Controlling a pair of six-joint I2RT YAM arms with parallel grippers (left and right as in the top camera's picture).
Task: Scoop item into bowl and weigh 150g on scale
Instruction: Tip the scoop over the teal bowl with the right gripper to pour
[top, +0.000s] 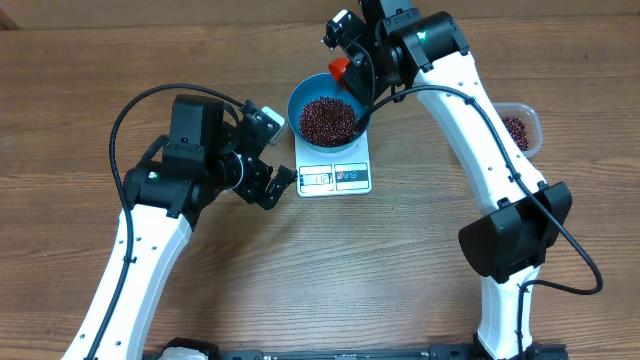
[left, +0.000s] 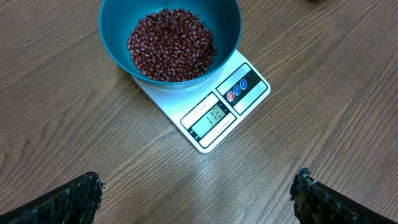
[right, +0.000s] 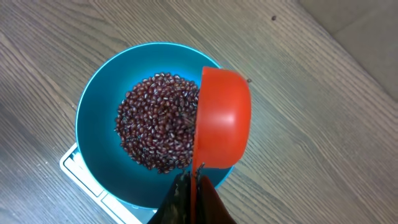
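Overhead, the bright blue bowl (top: 294, 100) sits on the back part of the white scale (top: 335, 178), near the middle of the wooden table (top: 330, 270). A heap of dark red-brown beans (top: 329, 119) fills the bottom of the bowl. The scale's grey display and its round buttons stay clear of the bowl at the front edge. From the left wrist camera the display seems to read 112, though the digits are small and slanted.

The right gripper (right: 194, 186) has its claw clamped together on the handle of the small red scoop (right: 222, 118). The scoop hangs above the bowl's rim, turned on its side with its hollow facing the beans. No beans can be seen inside it.

The left gripper (left: 196, 193) hovers well above the table, just to the left of the scale, facing it. Its claw stands wide apart and grips nothing, with the two dark fingertips (left: 81, 199) showing at the bottom corners of its camera view.

A clear plastic tub (top: 522, 128) holding more beans stands to the right, well apart from the scale and partly hidden behind the right arm.
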